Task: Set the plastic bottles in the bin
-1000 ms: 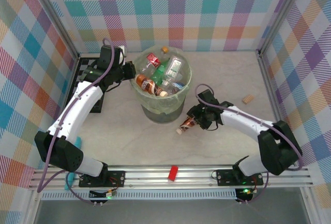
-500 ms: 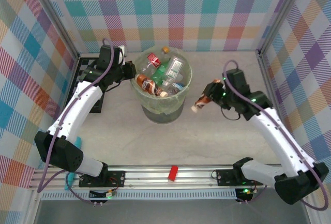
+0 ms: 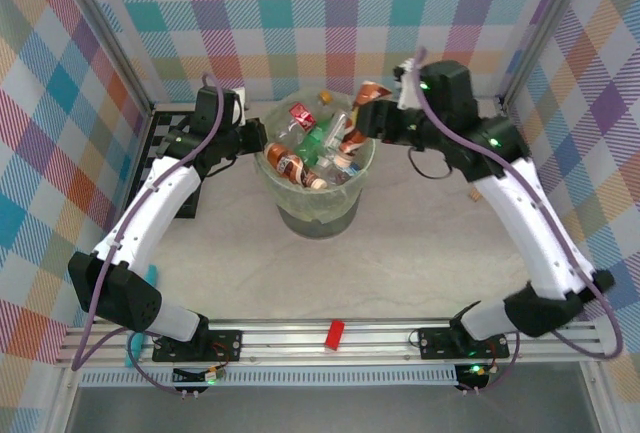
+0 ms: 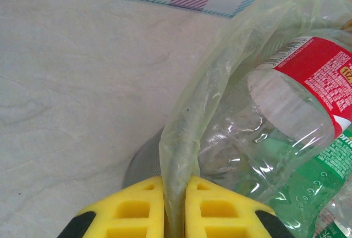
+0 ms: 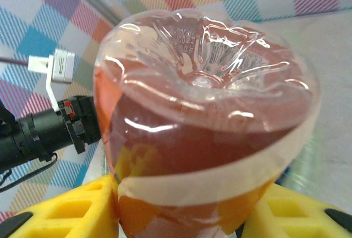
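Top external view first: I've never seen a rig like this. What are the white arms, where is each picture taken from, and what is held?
Two robot arms are bolted at the table's near edge; this view looks down from above. The other pictures come from a camera on each wrist, yellow fingers showing. The left gripper pinches the rim of the bin, already holding several bottles. The right gripper holds a brown bottle above the bin's edge. A red block lies on the front rail.
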Controlling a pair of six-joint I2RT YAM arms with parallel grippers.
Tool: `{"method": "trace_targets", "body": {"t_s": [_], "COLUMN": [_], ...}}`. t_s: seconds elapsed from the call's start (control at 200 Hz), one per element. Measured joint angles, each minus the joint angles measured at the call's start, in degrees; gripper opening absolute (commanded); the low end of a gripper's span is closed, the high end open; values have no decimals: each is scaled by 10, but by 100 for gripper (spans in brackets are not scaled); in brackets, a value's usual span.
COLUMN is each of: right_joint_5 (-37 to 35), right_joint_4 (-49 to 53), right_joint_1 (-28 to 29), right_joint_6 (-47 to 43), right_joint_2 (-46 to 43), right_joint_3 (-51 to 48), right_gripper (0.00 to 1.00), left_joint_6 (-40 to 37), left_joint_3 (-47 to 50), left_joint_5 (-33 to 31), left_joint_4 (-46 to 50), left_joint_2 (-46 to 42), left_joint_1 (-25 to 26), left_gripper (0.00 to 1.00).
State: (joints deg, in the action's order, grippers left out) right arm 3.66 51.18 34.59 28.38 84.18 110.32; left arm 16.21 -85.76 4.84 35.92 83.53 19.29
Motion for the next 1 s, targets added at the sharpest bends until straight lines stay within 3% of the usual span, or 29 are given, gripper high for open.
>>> {"method": "trace_targets", "body": {"t_s": [0.26, 0.61, 0.69, 0.855, 1.0], "right_joint_5": [11, -51, -63, -72, -73], "right_joint_4": [40, 94, 96, 105, 120], "right_joint_1": [58, 67, 68, 67, 67], "right_joint_6": [-60, -67, -60, -45, -39], "right_joint_2": [142, 196, 196, 203, 202], "right_joint_3": [96, 136, 137, 154, 182], "right_gripper": [52, 56, 60, 80, 85], "left_joint_6": [0, 1, 1, 3, 3], "left_joint_3": [-5, -11, -12, -13, -15], "left_joint_5": [0, -3, -4, -5, -6], "left_joint_4": [2, 8, 8, 10, 12], "left_joint_2": [3, 7, 8, 9, 11], "left_joint_1": [6, 7, 8, 8, 8], "left_gripper": [8, 8, 8, 8, 8]}}
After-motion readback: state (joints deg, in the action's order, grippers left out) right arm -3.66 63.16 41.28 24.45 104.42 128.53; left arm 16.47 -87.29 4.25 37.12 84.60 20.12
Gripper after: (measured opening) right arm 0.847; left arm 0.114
